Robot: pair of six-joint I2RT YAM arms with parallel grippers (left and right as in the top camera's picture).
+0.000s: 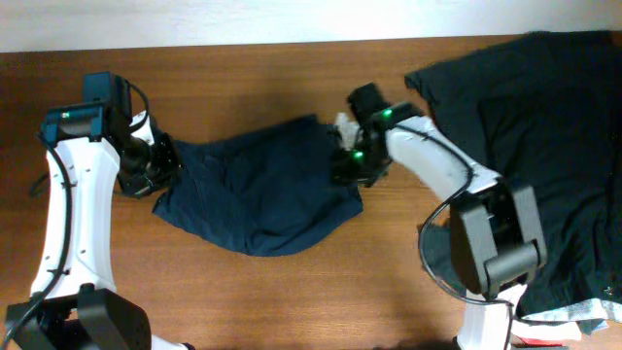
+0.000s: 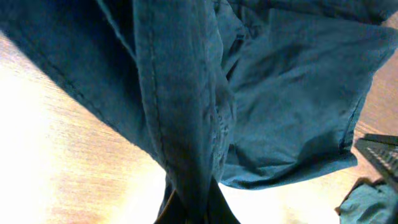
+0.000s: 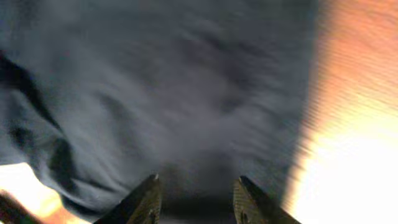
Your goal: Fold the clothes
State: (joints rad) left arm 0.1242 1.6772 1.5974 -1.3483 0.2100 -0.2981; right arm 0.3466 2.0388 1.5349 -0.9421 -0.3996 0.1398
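The navy blue trouser-like piece (image 1: 262, 190) lies crumpled in the middle of the wooden table (image 1: 253, 87). My left gripper (image 1: 160, 165) is shut on its left edge; in the left wrist view a thick fold of the navy fabric (image 2: 180, 112) runs down into the closed jaws (image 2: 196, 211). My right gripper (image 1: 348, 163) is at the piece's right edge. In the right wrist view its fingers (image 3: 198, 186) are open just above the blurred navy fabric (image 3: 174, 93), gripping nothing. The charcoal-black T-shirt (image 1: 544, 126) lies spread at the far right.
A white and grey cloth edge (image 1: 573, 326) shows at the bottom right under the T-shirt. A dark object (image 2: 382, 155) and a bit of teal cloth (image 2: 367, 205) sit at the right edge of the left wrist view.
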